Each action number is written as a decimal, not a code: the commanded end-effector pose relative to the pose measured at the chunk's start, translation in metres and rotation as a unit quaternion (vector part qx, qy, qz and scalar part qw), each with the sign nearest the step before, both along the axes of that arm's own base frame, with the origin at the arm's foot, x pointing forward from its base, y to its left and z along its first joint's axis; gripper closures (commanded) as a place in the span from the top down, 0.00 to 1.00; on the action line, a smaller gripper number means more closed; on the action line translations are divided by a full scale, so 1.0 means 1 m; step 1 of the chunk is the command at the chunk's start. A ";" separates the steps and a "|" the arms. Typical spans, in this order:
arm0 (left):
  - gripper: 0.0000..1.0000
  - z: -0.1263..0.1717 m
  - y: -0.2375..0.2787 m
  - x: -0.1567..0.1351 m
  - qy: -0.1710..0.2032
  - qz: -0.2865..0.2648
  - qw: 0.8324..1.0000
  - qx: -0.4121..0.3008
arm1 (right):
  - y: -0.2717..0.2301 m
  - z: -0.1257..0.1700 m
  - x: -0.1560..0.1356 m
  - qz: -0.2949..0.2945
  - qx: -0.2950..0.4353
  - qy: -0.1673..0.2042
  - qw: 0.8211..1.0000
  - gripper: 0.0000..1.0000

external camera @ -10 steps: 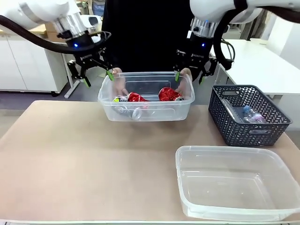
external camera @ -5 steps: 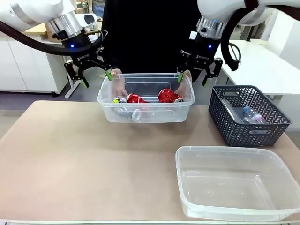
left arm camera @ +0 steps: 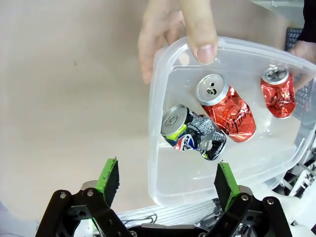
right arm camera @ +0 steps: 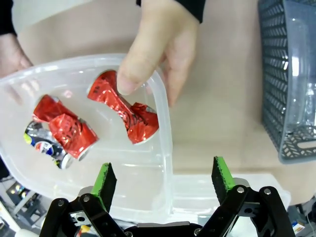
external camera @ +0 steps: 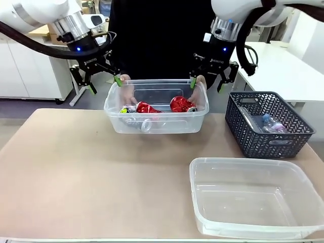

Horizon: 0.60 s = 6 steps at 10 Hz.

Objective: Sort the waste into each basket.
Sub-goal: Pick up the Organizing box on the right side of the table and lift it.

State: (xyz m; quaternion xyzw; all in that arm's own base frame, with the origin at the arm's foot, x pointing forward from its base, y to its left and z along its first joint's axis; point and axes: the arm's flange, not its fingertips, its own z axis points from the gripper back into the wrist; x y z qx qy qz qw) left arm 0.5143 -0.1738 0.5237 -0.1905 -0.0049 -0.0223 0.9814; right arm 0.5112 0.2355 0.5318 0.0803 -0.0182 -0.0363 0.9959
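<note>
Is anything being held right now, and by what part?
Neither claw holds anything: the left claw and right claw are open. The person's hands grip the clear basket of cans by its two short-end rims, thumbs over the edge.

red cans (left arm camera: pixel 232 111): 2 | blue-silver cans (left arm camera: pixel 193 133): 1 | clear tubs (external camera: pixel 255 198): 2 | dark lattice baskets (external camera: pixel 268 124): 1 | grippers (external camera: pixel 104 83): 2

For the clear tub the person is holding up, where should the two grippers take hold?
Probably the clear tub by its short-end rolled rims, from above. Left gripper and right gripper hover open at those ends, nearer the robot than the person's hands.
</note>
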 end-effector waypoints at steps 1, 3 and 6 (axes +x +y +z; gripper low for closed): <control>1.00 0.000 0.000 0.000 0.000 0.000 1.000 0.000 | 0.002 0.003 0.002 -0.013 -0.007 -0.004 1.000 1.00; 1.00 0.049 -0.009 -0.045 -0.015 -0.028 0.999 0.037 | -0.033 0.019 -0.056 0.023 0.007 -0.043 0.999 1.00; 1.00 0.065 0.014 -0.168 0.012 -0.003 0.993 0.115 | -0.133 0.015 -0.192 -0.043 0.021 -0.081 0.996 1.00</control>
